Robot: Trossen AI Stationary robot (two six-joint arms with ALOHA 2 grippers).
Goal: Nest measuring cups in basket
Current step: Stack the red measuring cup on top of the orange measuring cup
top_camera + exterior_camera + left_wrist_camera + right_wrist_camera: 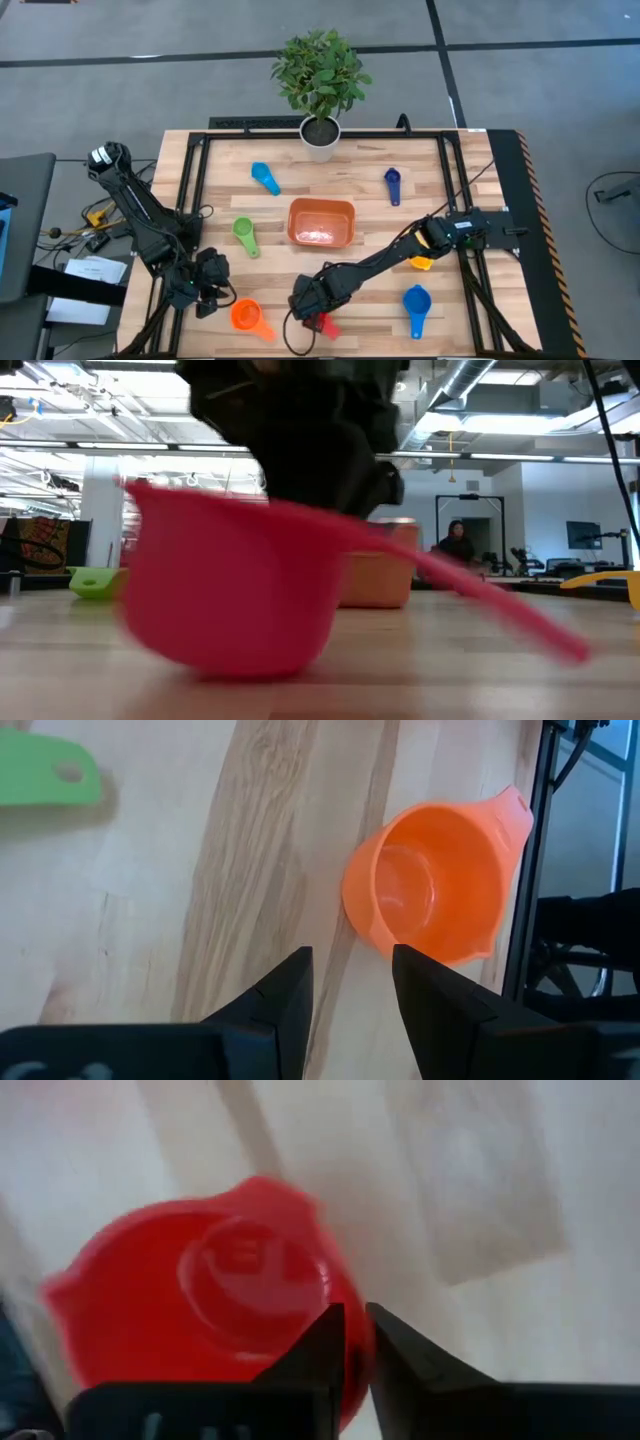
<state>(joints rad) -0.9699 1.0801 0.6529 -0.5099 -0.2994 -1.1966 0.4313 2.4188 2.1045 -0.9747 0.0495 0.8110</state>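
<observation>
From above, the right gripper sits over the red cup at the surface's near edge, below the orange basket. The left gripper waits beside the orange cup.

At table height, the red cup tilts, its long flat handle sloping down.

The left wrist view shows fingers parted and empty.

In the right wrist view, narrow fingers pinch the red cup's rim.

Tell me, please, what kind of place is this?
Probably a robotics lab or workshop: exposed ceiling ducts and pipes, a grey concrete floor around the wooden slatted table, and monitors on stands behind.
</observation>
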